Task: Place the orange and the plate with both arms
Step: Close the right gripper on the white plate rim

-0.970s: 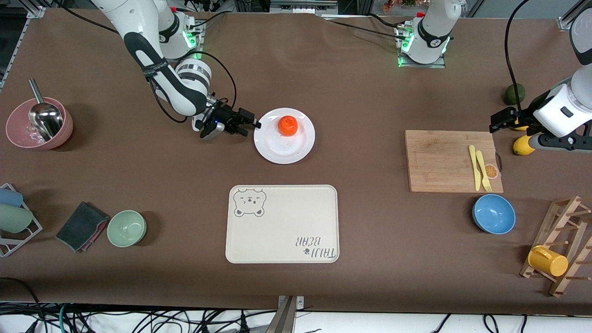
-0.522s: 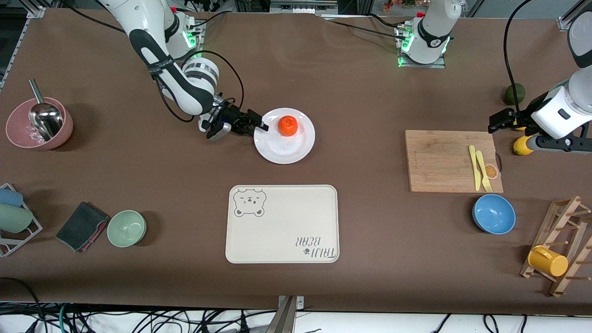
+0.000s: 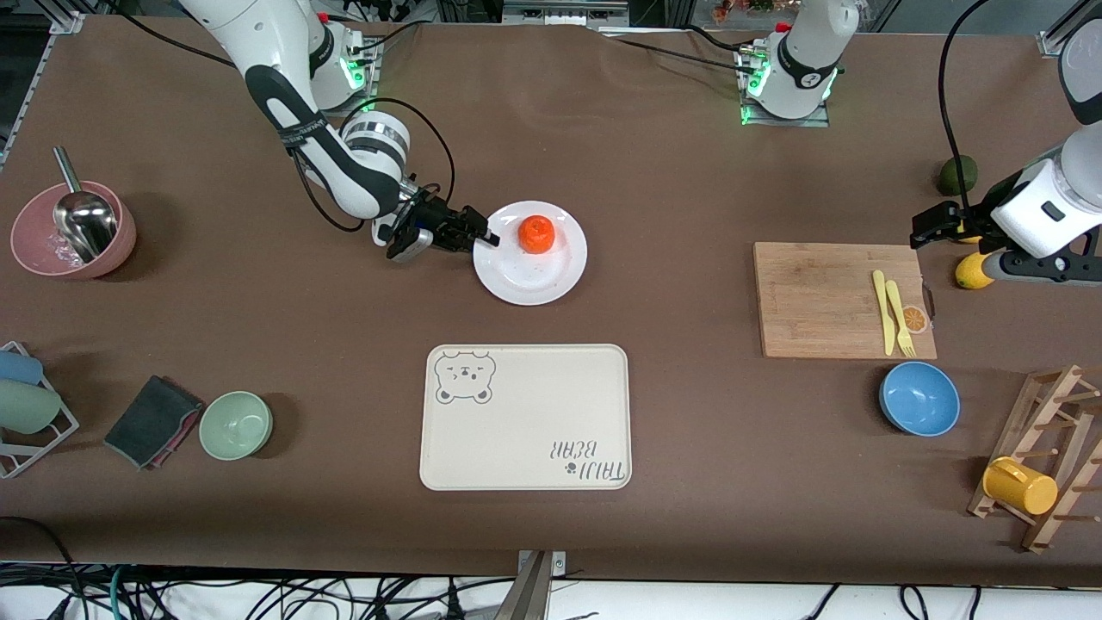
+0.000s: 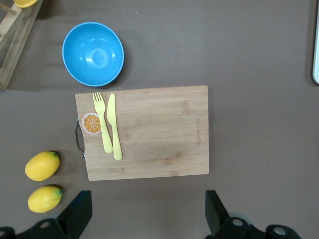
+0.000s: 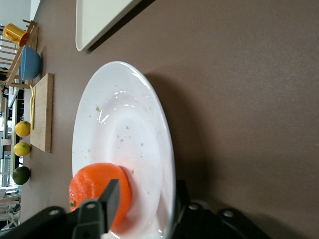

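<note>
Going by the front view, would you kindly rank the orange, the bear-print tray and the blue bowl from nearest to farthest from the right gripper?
1. The orange, on the plate beside the right gripper.
2. The bear-print tray, nearer the front camera.
3. The blue bowl, toward the left arm's end.

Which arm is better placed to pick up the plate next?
Right. The right hand straddles the plate rim, open, beside the orange. The left hand, open, waits above the lemons' end of the table.

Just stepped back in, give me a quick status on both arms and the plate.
Right gripper open, fingers straddling the plate rim. Orange sits on the plate. Left gripper open, waiting above the cutting board. Bear-print tray unobstructed.
</note>
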